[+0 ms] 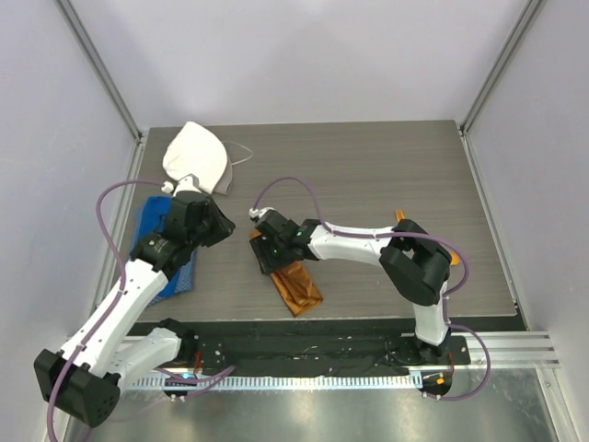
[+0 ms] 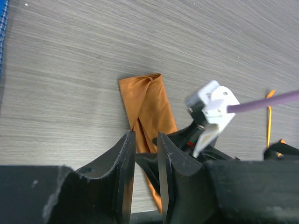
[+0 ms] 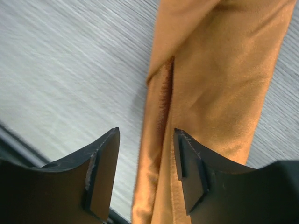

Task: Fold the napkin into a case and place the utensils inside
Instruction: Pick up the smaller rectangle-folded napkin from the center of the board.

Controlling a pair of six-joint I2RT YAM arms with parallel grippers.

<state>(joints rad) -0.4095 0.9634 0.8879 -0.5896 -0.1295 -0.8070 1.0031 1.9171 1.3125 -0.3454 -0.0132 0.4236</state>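
Napkin folded into a narrow layered strip, lying flat on the table a little left of centre, slanting from 11 o'clock down to 5 o'clock in the top view. Far end hidden there under the right gripper, near end poking out at 5 o'clock of it.

Seen from the right wrist: right gripper released, jaws well apart, low over the cloth. One fingertip above the fabric, the other above bare table, a long folded edge running up between them. No pinch on the cloth visible.

Left gripper at 9 o'clock of the napkin, well apart from it and raised off the table. Seen from the left wrist: left gripper slightly parted, nothing in the narrow gap, napkin at 12 o'clock beyond the tips.

Thin orange utensil on the table at 3 o'clock of the napkin, apart from it. Blue towel under the left arm, white cloth cap at 12 o'clock of the towel.
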